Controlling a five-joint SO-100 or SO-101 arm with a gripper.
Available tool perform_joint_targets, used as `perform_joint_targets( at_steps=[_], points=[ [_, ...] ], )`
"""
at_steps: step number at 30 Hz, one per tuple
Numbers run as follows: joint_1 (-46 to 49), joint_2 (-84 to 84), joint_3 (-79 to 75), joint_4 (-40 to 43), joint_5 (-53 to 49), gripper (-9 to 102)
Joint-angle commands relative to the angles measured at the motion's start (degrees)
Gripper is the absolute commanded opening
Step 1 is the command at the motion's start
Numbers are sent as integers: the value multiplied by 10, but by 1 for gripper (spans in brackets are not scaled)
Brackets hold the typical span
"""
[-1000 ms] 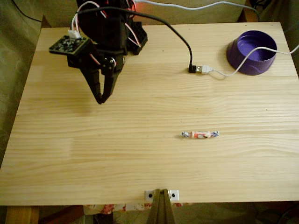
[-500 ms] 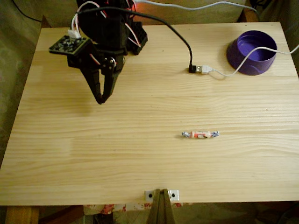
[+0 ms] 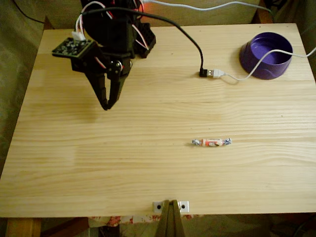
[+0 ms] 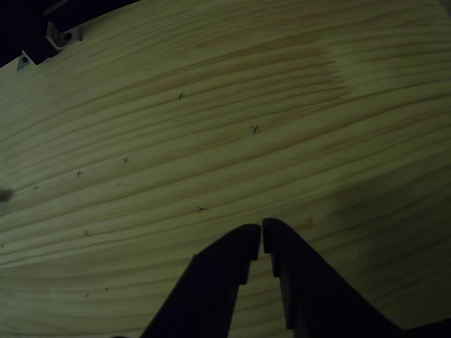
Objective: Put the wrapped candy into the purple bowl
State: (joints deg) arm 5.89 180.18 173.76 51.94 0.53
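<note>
Pale pine planks make up the table (image 3: 148, 168), whose grain runs left to right in the fixed view. On it, right of centre and towards the near edge, the wrapped candy (image 3: 212, 142) is laid flat with its long axis along the grain, one twisted silvery end pointing left and the other right in that view. The purple bowl (image 3: 266, 55) is set at the far right corner, well apart from the candy, and a white cable (image 3: 256, 66) is draped over its rim and joined to a black plug (image 3: 204, 73) lying on the boards between bowl and arm. The black arm (image 3: 111, 34) is mounted at the far left, and its gripper (image 3: 105, 105) is pointed down at bare wood, well away from the candy. A small metal bracket (image 3: 170, 205) is fixed at the near edge.

In the other view, the gripper (image 4: 261, 234) is seen from behind over bare boards, its dark fingers (image 4: 232, 257) brought together with just a hairline gap at the tips and nothing held between them. Small pen crosses (image 4: 254, 129) are marked on the wood there, too faint to be made out in the fixed view. Bowl and cable are covered by the fixed view alone.
</note>
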Motion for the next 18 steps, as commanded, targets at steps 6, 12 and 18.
perform_joint_targets(
  at_steps=[6, 12, 18],
  points=[
    [-5, 6, -11, -14, -2, -2],
    [-3, 6, -11, -14, 3, -2],
    [-3, 6, -11, -14, 0, -2]
  ],
)
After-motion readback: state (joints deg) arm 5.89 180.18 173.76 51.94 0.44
